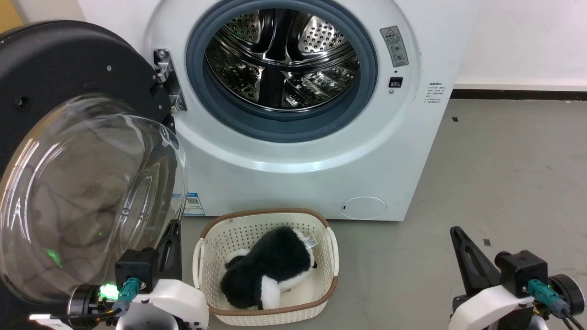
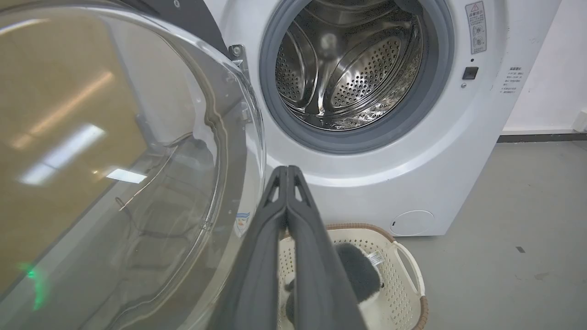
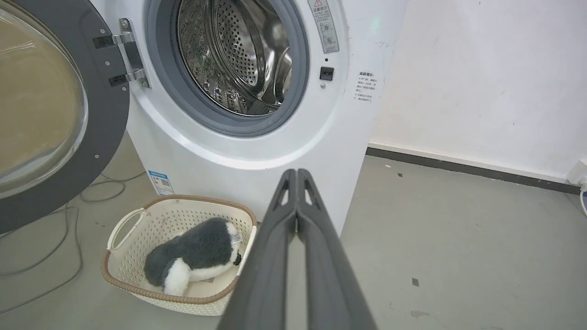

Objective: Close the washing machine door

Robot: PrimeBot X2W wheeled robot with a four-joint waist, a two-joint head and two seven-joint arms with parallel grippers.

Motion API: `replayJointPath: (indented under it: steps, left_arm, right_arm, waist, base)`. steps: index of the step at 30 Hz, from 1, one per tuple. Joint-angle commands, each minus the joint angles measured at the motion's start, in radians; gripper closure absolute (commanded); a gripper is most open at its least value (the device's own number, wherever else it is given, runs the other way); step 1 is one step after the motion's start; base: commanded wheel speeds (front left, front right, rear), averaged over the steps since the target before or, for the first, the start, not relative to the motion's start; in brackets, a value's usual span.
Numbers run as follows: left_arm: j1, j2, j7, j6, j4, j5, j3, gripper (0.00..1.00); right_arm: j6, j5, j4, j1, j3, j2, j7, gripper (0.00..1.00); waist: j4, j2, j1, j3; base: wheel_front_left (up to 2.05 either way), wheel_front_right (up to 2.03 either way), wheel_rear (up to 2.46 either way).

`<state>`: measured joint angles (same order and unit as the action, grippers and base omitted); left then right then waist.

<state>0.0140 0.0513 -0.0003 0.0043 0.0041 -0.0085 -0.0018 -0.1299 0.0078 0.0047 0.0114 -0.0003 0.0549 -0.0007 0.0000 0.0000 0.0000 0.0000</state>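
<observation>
The door (image 1: 59, 82) stands wide open on its hinge (image 1: 167, 80) at the washer's (image 1: 293, 169) left, its glass (image 1: 91, 192) bulging toward the robot. The left gripper (image 2: 286, 170) sits just beside that glass, fingers clenched on nothing; the right gripper (image 3: 297, 173), likewise clenched and empty, is well apart to the right. A basket (image 1: 334, 250) holding a plush toy (image 1: 270, 270) sits before the washer.
</observation>
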Motion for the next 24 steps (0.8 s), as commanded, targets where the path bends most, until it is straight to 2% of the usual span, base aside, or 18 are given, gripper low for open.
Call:
replayJointPath:
  steps: [1, 2, 3, 16, 17, 18, 19, 24]
  left_arm:
    - [-0.014, -0.001, 0.0, -0.004, -0.004, 0.009, 0.002, 1.0]
    - [-0.014, -0.001, 0.0, -0.004, -0.004, 0.009, 0.002, 1.0]
    - [0.0, 0.0, 0.0, 0.0, 0.0, 0.0, 0.001, 0.0]
    - [0.002, 0.0, -0.022, 0.028, 0.008, -0.006, -0.014, 0.01]
    - [0.003, 0.0, -0.024, 0.031, 0.007, -0.006, -0.015, 0.65]
    - [0.004, 0.0, -0.026, 0.033, 0.006, -0.006, -0.016, 0.87]
    - [0.005, 0.0, -0.028, 0.035, 0.005, -0.006, -0.018, 1.0]
    - [0.012, 0.002, -0.038, 0.043, -0.005, -0.004, -0.023, 1.0]
  right_arm:
    - [-0.001, -0.008, -0.005, -0.011, 0.0, -0.005, 0.001, 1.0]
    - [-0.001, -0.008, -0.005, -0.011, 0.0, -0.005, 0.001, 1.0]
    - [0.0, 0.0, 0.0, 0.0, 0.0, 0.0, 0.0, 0.0]
    - [0.0, 0.021, 0.009, 0.0, -0.014, 0.0, -0.022, 0.0]
    - [0.0, 0.023, 0.01, 0.0, -0.015, 0.0, -0.024, 0.0]
    - [0.0, 0.025, 0.01, 0.0, -0.017, 0.0, -0.026, 0.0]
    - [0.0, 0.027, 0.011, 0.0, -0.019, -0.001, -0.028, 0.0]
    - [0.0, 0.038, 0.014, 0.001, -0.027, -0.001, -0.038, 0.0]
  waist:
    - [0.0, 0.0, 0.0, 0.0]
    - [0.0, 0.0, 0.0, 0.0]
    - [0.0, 0.0, 0.0, 0.0]
    - [0.001, 0.0, 0.0, 0.002]
    - [0.001, 0.0, 0.0, 0.002]
    - [0.002, 0.0, 0.0, 0.003]
    - [0.002, 0.0, 0.0, 0.003]
    - [0.01, 0.0, 0.0, 0.004]
  base:
    - [0.0, 0.0, 0.0]
    - [0.0, 0.0, 0.0]
    - [0.0, 0.0, 0.0]
    - [0.0, 0.0, 0.0]
    - [0.0, 0.0, 0.0]
    - [0.0, 0.0, 0.0]
    - [0.0, 0.0, 0.0]
    - [0.0, 0.0, 0.0]
